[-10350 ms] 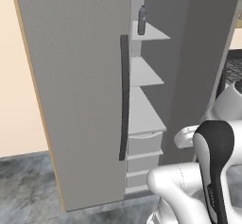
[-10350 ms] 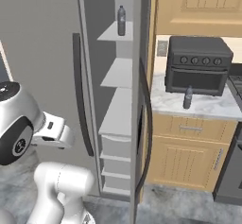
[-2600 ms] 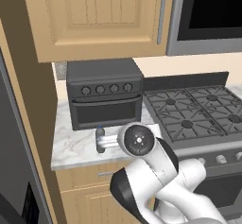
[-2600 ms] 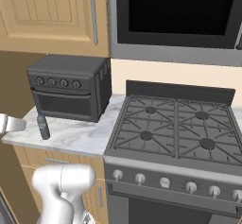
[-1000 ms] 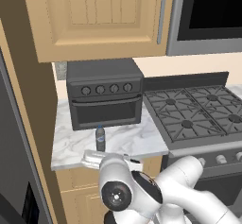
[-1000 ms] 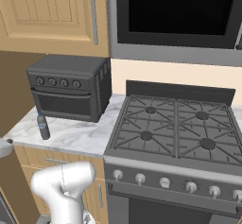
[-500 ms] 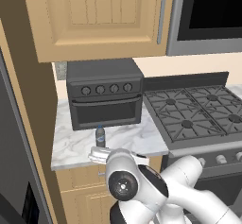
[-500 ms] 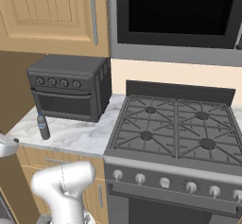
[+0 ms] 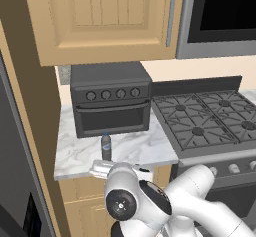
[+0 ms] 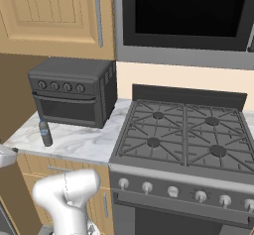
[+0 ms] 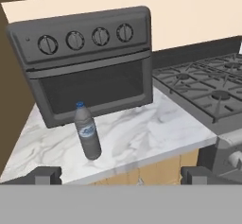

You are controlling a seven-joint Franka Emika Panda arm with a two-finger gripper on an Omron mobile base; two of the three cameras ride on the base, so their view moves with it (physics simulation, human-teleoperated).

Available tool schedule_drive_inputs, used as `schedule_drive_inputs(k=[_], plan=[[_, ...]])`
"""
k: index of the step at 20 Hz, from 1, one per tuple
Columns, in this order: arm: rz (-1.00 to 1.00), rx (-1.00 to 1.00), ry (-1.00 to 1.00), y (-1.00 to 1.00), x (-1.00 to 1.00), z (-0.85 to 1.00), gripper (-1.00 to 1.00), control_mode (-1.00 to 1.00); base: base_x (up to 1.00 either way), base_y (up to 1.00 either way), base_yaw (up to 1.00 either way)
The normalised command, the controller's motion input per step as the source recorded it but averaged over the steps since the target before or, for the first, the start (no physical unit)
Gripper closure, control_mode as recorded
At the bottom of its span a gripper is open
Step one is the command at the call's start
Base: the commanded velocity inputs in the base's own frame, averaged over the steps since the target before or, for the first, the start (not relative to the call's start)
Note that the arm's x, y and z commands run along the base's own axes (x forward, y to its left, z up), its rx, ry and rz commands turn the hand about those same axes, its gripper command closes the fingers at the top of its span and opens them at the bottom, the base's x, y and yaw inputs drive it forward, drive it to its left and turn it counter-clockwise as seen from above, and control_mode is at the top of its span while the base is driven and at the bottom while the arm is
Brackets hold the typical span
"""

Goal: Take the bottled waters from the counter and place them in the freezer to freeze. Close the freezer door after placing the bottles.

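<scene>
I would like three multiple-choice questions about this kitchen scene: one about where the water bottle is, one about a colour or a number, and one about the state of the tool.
1. Where does the bottle stand?
A. on the stove
B. on the counter, in front of the toaster oven
C. on top of the toaster oven

2. What colour is the bottle's cap?
A. blue
B. red
C. white

3. How is the tool?
A. shut on the bottle
B. shut, empty
C. open, empty

Key: 1 B, it stands upright on the marble before the oven door. 2 A, the cap shows blue in the hand view. 3 C, its tips stand wide apart, short of the bottle.
</scene>
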Motion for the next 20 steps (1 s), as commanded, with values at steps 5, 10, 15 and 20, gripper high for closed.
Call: schedule_drive_inputs(k=[5, 10, 15, 20], plan=[[0.06, -0.07, -0.09, -0.2, 0.11, -0.14, -1.0, -1.0, 0.0, 0.0, 0.0], [0.01, -0.07, -0.04, -0.18, 0.05, -0.07, -1.0, -1.0, 0.0, 0.0, 0.0], [0.0, 0.0, -0.02, -0.07, 0.0, 0.0, -1.0, -1.0, 0.0, 0.0, 0.0], [0.0, 0.0, 0.0, -0.1, 0.08, 0.0, -1.0, -1.0, 0.0, 0.0, 0.0]])
